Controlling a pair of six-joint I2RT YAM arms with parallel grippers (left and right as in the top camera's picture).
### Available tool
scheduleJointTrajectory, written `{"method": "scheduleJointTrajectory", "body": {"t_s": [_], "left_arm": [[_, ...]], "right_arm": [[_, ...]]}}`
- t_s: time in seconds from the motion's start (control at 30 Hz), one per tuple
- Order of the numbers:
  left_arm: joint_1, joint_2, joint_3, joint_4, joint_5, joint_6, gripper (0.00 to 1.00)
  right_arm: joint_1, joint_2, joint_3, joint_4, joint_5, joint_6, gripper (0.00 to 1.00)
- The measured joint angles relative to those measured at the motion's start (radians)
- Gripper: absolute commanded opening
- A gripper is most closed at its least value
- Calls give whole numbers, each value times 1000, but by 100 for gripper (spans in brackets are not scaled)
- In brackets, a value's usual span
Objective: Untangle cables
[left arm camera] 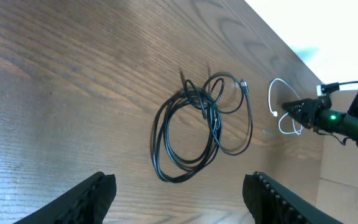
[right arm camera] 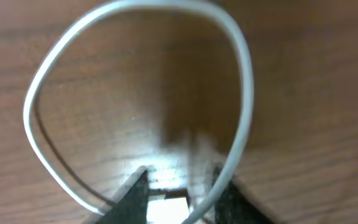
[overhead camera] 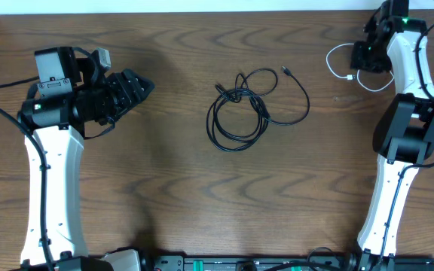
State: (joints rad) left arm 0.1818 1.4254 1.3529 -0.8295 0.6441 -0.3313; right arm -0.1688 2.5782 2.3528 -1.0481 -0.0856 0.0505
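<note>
The black cable (overhead camera: 236,95) lies in a tangled coil at the table's middle, one small plug end pointing up left; the left wrist view shows it (left arm camera: 197,99) ahead of the fingers. The white cable (overhead camera: 328,62) forms a small loop at the far right, apart from the black one. My right gripper (overhead camera: 364,56) sits at that loop. Up close, the white cable (right arm camera: 247,81) arcs out and back, one strand running between the narrow jaws of that right gripper (right arm camera: 179,186). My left gripper (overhead camera: 145,86) hovers left of the black coil, open wide and holding nothing (left arm camera: 179,186).
The wooden table (overhead camera: 164,188) ends at its far edge just behind the right arm (overhead camera: 409,128). The left arm (overhead camera: 51,150) stands along the left side. A black rail with plugs (overhead camera: 247,263) runs along the near edge.
</note>
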Motion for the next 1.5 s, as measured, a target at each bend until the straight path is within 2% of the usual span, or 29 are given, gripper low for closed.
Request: {"method": "scheduleJointTrajectory", "body": {"t_s": [0.17,0.3,0.53,0.7,0.73,0.77,0.8,0.83,0.97,1.2,1.5], "left_arm": [[0,0,0,0,0,0,71],[0,0,0,0,0,0,71],[0,0,0,0,0,0,71],[0,0,0,0,0,0,71],[0,0,0,0,0,0,71],[0,0,0,0,0,0,71],[0,0,0,0,0,0,71],[0,0,0,0,0,0,72],[0,0,0,0,0,0,75],[-14,0,0,0,-1,39,76],[-209,22,0,2,-56,80,76]], "right_arm": [[-17,0,3,78,47,50,1],[-72,0,56,77,96,108,1],[-269,-23,242,74,128,155,1],[-367,-65,270,103,123,164,2],[-372,-67,270,108,119,164,14],[-373,-67,270,112,111,164,42],[-371,-67,269,113,99,159,82],[-368,-67,266,113,87,160,99],[-342,-67,264,106,34,155,99],[-294,-67,264,3,-90,150,99],[-152,-67,263,-161,-225,96,99]]}}
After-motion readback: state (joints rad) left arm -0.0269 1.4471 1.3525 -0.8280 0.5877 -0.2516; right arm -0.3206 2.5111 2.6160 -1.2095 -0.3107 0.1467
